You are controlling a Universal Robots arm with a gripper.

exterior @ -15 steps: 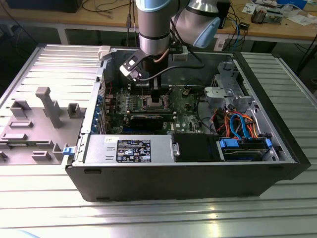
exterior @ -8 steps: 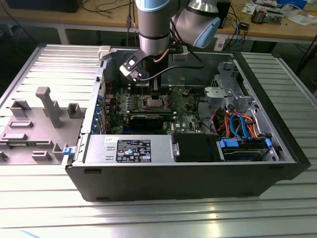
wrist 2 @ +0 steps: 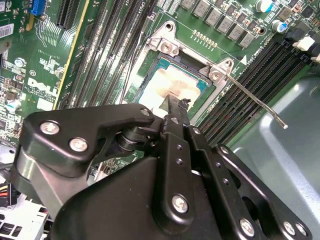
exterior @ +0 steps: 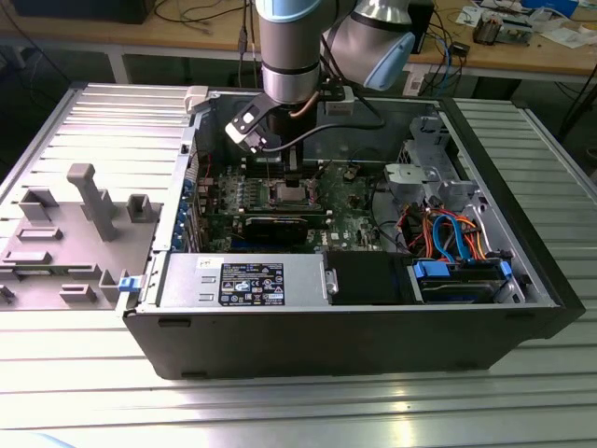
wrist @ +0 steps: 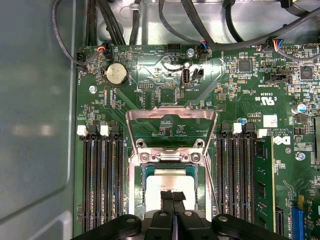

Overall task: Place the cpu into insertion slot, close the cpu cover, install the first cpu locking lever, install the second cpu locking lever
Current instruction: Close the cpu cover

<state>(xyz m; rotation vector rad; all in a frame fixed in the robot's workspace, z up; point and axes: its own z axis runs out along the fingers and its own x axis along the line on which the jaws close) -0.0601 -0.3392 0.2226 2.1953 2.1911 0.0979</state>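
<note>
On the ribbed metal worktop [exterior: 280,411] you see an open computer case [exterior: 373,327], your robot arm [exterior: 289,47] reaching into it, its hand [wrist: 173,196] closed on nothing over the socket [wrist: 146,190], whose metal cover [wrist: 171,114] stands raised, and the silver chip [wrist: 167,180] lying flat inside that socket.

An open computer case [exterior: 326,341] is seen on a ribbed metal table [exterior: 280,411] in the exterior view. A grey plastic fixture [exterior: 70,233] is set at its nine o'clock. Inside, a power supply [exterior: 242,280] is mounted at seven o'clock, and orange and blue cables [exterior: 448,233] are bundled at three o'clock.
</note>
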